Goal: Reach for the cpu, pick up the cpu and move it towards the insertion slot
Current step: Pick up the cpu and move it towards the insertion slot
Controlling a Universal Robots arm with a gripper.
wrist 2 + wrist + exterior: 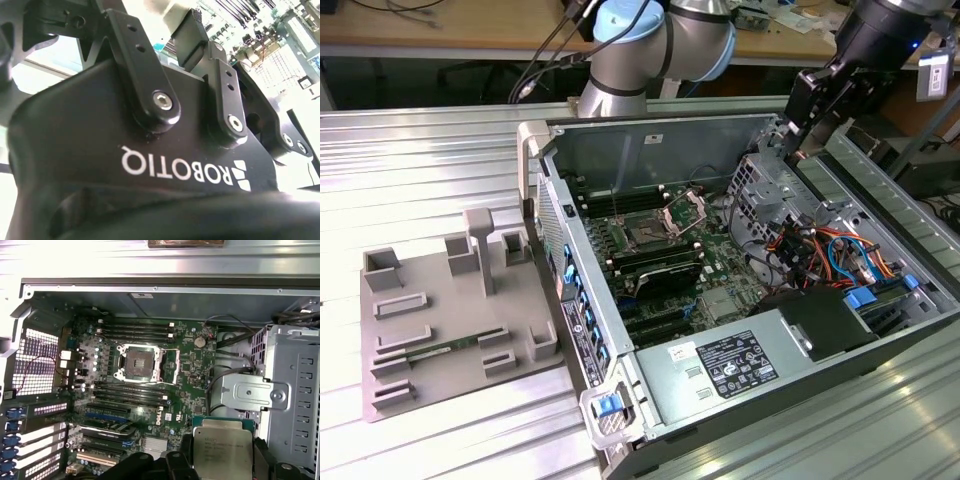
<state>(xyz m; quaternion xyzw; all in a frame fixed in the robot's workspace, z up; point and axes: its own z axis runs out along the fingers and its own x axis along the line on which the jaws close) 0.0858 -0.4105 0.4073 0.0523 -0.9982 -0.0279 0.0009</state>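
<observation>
The gripper hangs over the far right corner of the open computer case in the exterior view, above the drive cage. In the first wrist view the cpu, silvery top up, sits between the dark fingers, which appear clenched on its edges; the second wrist view shows the gripper body close up, so the contact itself is poorly seen and the hold is a fair reading, not a certainty.

The grey tray at the exterior view's left holds a green memory stick and no chip that can be made out, which fits the pick-up being done. The cpu is therefore lifted and carried above the case.

The insertion slot lies on the green board with its metal frame swung open and the dark socket bare. In the exterior view the same slot sits near the case's middle, well apart from the gripper. Reaching and picking look finished; the travel toward the slot is only partly made.
</observation>
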